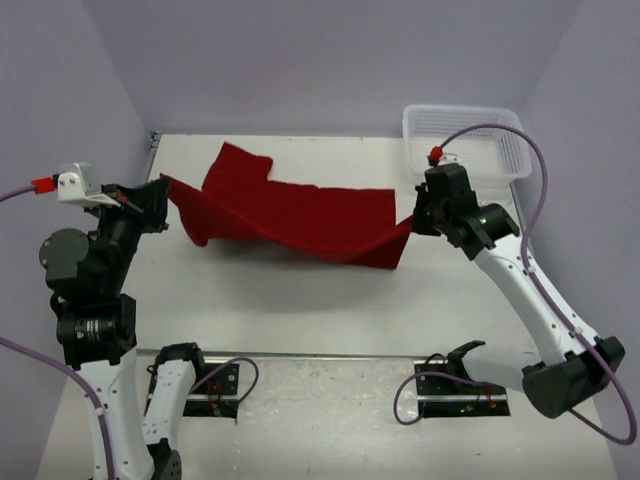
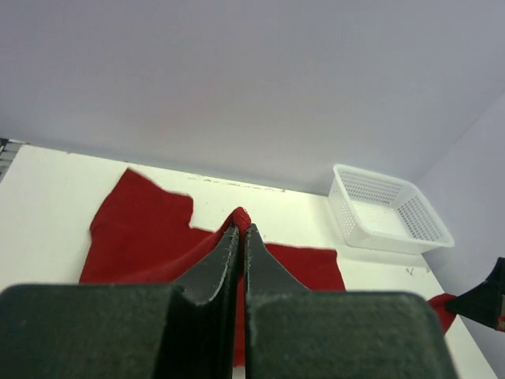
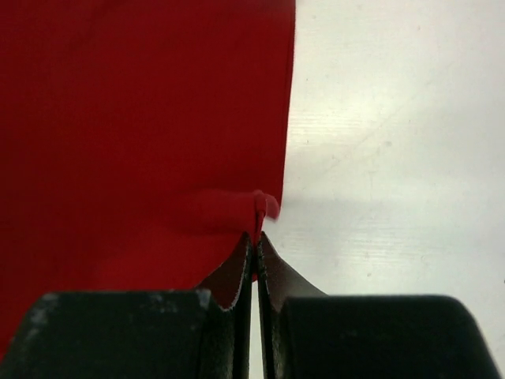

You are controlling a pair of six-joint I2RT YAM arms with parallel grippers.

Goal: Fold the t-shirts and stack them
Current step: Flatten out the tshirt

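A dark red t-shirt (image 1: 290, 215) hangs stretched between my two grippers, its far part resting on the white table (image 1: 300, 300). My left gripper (image 1: 163, 188) is shut on the shirt's left corner; the pinched cloth peeks out between the tips in the left wrist view (image 2: 240, 225), with the t-shirt (image 2: 142, 233) spread beyond. My right gripper (image 1: 415, 218) is shut on the shirt's right corner. In the right wrist view (image 3: 257, 235) a small fold of the t-shirt (image 3: 142, 118) sticks out past the closed tips.
A white mesh basket (image 1: 466, 138) stands at the back right corner, also visible as the basket (image 2: 387, 209) in the left wrist view. Pale purple walls enclose the table on three sides. Cables and base plates lie along the near edge.
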